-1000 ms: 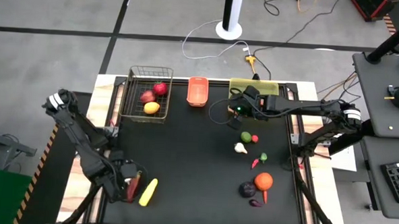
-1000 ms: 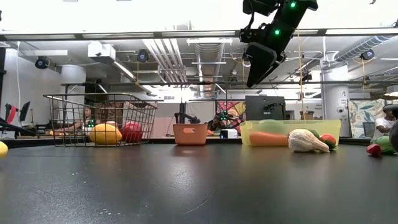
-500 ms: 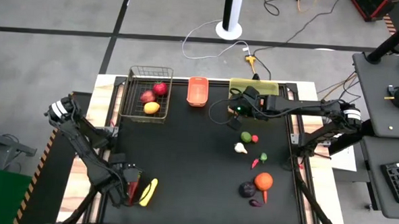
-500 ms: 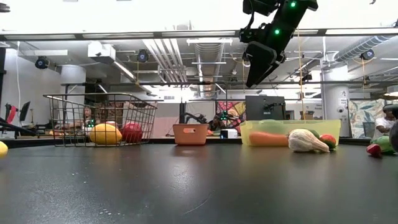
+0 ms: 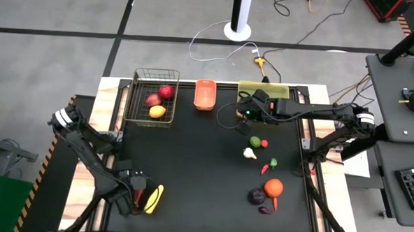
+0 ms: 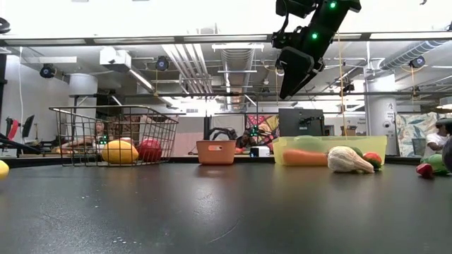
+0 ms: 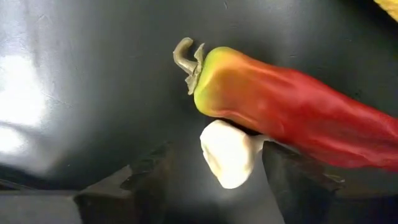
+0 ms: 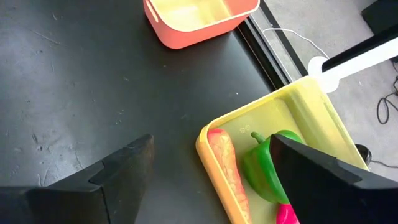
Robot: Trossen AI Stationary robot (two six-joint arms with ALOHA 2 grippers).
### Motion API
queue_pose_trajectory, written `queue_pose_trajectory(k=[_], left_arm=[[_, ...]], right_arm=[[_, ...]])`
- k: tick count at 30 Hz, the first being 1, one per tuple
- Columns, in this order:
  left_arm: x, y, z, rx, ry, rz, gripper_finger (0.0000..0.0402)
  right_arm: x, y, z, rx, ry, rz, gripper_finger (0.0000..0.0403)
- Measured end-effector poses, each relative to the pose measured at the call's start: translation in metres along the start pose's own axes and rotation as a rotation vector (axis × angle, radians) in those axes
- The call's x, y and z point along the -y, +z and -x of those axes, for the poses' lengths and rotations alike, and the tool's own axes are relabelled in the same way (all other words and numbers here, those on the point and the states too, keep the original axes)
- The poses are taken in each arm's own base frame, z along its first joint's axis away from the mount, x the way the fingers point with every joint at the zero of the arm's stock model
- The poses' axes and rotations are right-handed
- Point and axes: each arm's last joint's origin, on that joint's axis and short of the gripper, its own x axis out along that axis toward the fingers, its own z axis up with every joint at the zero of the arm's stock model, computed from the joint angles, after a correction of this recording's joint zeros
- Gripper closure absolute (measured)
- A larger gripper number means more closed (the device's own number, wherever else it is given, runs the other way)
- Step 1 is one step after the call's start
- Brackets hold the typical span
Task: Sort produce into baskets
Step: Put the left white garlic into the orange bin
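Note:
A red chilli [image 7: 292,106] with a green stem lies on the black table near its near left corner, partly over a small white lump [image 7: 227,152]. My left gripper [image 7: 214,186] points down over them, open, one finger on each side of the lump. In the high view this gripper [image 5: 133,197] is beside the yellow corn [image 5: 154,199]. My right gripper [image 8: 208,180] hangs open and holds nothing, above the far part of the table by the yellow-green bin [image 8: 311,112], which holds a carrot [image 8: 227,168] and a green pepper [image 8: 273,165]. My left gripper comes from above, pointing down. One finger [image 7: 283,171] stands right by the chilli's lower side [image 7: 273,134] and the white lump. I cannot tell whether it touches either. The other finger [image 7: 146,177] is clear of both.
The wire basket [image 5: 155,79] at the far left holds two red apples and a lemon [image 5: 157,112]. The small orange basket [image 5: 205,95] stands beside it. More produce lies at the right: a green piece [image 5: 255,141], an orange [image 5: 273,187], an eggplant [image 5: 257,196].
My left gripper has come down toward the red chilli and a little toward the table's near edge. The chilli and corn lie where they were. My right arm has kept still.

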Motion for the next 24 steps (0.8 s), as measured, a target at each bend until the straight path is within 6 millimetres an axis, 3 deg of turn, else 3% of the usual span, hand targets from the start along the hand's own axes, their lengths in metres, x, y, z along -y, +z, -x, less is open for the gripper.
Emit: queue_pose_trajectory(k=[10, 19, 24], left_arm=[[0.005, 0.002, -0.008, -0.003, 0.005, 0.006, 0.0206], [0.004, 0.001, -0.006, -0.002, -0.01, 0.015, 0.0332], [0.002, 0.001, 0.003, 0.013, -0.045, 0.023, 0.036]], right_arm=[[0.0, 0.0, 0.0, 0.0, 0.0, 0.0, 0.0089], [0.0, 0.0, 0.0, -0.001, 0.0, 0.0, 0.0093], [0.0, 0.0, 0.0, -0.001, 0.0, 0.0, 0.0092]])
